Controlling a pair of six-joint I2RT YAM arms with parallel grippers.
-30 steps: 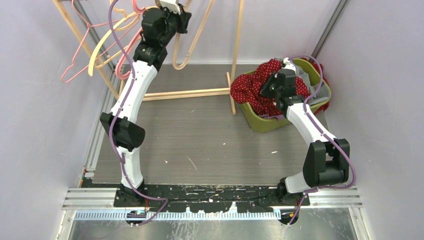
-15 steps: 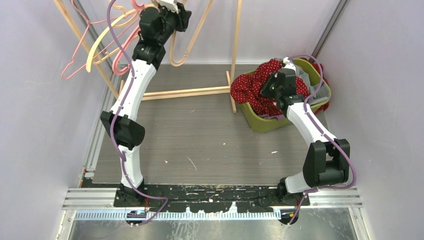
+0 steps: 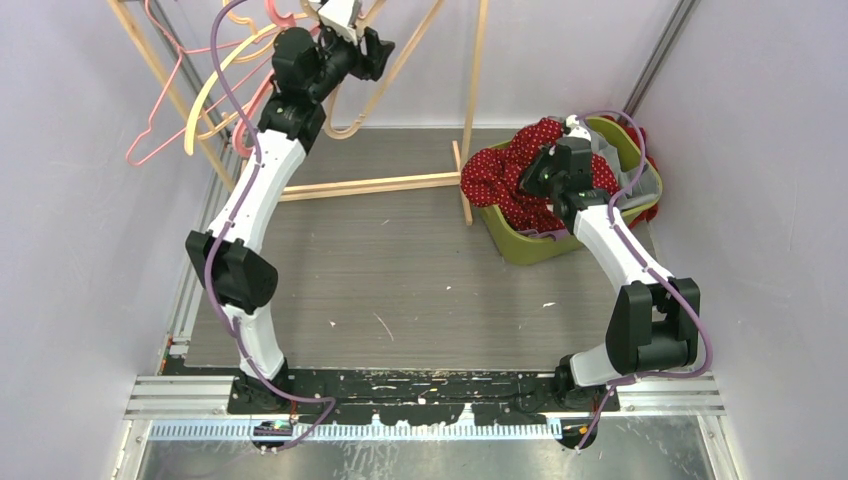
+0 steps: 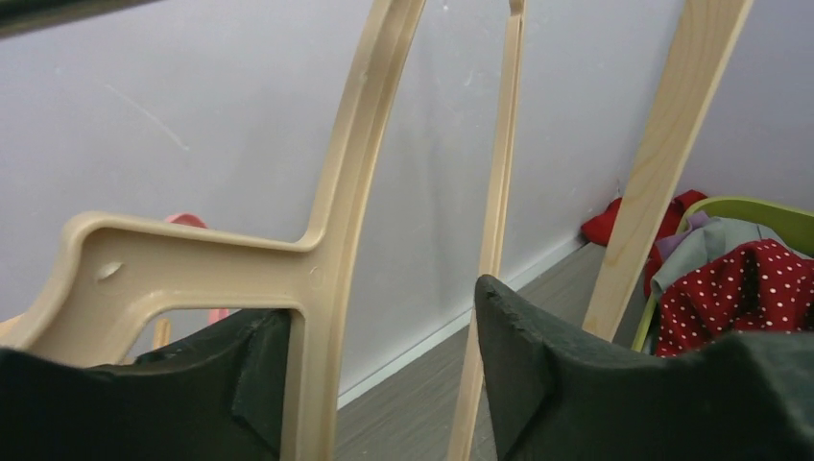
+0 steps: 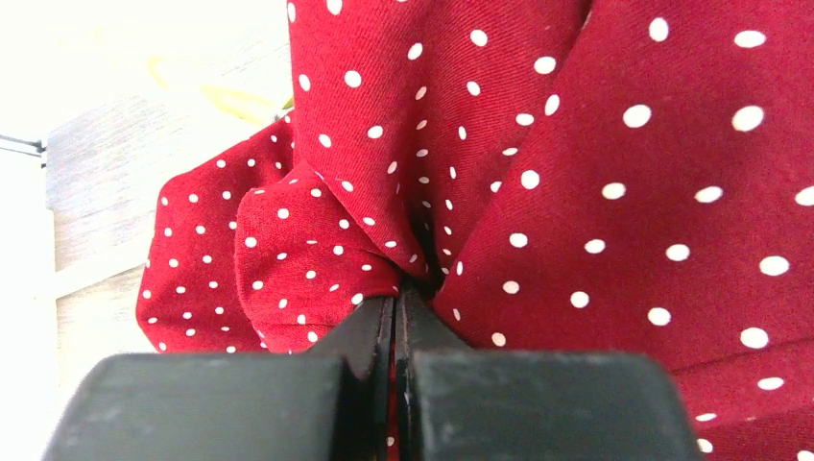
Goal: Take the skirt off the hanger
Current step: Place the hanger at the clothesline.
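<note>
The skirt (image 3: 505, 170) is red with white dots and lies bunched over the near-left rim of a green bin. My right gripper (image 5: 398, 298) is shut on a fold of the skirt (image 5: 576, 144); its tips are buried in the cloth in the top view. My left gripper (image 3: 375, 50) is raised at the rack at the back and stands open. A bare beige hanger (image 4: 326, 240) passes between its jaws, close against the left finger (image 4: 259, 365), with a wide gap to the right finger. The same hanger (image 3: 370, 105) dangles from the rack.
The green bin (image 3: 520, 245) at the right also holds grey and red cloth. A wooden rack (image 3: 370, 186) stands at the back with upright posts (image 3: 470, 110). Pink hangers (image 3: 150, 140) and a yellow hanger (image 3: 205, 100) hang at the back left. Walls close both sides.
My left gripper has opened and let go of the beige hanger, and its wrist has turned to the right. The hangers on the rack have swung a little. The right arm has not moved.
</note>
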